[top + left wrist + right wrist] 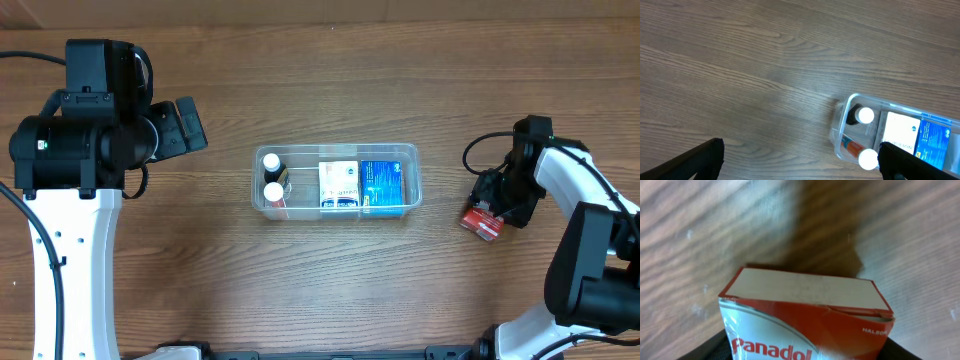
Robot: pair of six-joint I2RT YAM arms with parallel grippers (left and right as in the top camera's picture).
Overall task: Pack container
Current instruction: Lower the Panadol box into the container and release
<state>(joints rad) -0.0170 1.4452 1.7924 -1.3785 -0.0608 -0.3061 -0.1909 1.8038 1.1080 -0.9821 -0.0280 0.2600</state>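
Observation:
The clear container (336,210) sits mid-table. It holds two white-capped bottles (271,162), a white box (338,186) and a blue box (386,185). It also shows at the lower right of the left wrist view (842,131). My left gripper (800,160) is open and empty, raised over bare wood left of the container. My right gripper (497,205) is at the far right, shut on a red and white Panadol box (805,315), which also shows in the overhead view (481,224), held close above the table.
The wooden table (330,290) has bare room all round the container. A black cable (480,150) loops by the right arm. The left arm's white base (70,270) stands at the front left.

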